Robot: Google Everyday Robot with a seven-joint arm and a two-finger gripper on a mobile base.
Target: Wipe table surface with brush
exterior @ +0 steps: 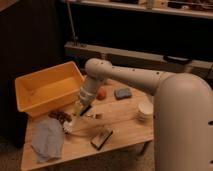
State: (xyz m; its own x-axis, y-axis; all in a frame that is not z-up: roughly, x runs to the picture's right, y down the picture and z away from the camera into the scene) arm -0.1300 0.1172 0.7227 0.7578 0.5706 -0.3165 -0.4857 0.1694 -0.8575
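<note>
The table surface (125, 125) is a small top of pale wooden planks. My gripper (80, 109) hangs low over its left-middle part, just in front of the yellow tub. It is shut on the brush, whose short pale handle (85, 110) slants down and left from the fingers. The small whitish bristle head (67, 128) rests on the planks between the gripper and the cloth. My white arm reaches in from the right and hides part of the table's back edge.
A yellow plastic tub (47, 89) stands at the back left. A grey-blue cloth (47, 141) lies front left, with a dark brown item (60, 116) beside it. A wooden block brush (101, 138), an orange ball (101, 94), a blue sponge (122, 93) and a white cup (145, 111) are also on the table.
</note>
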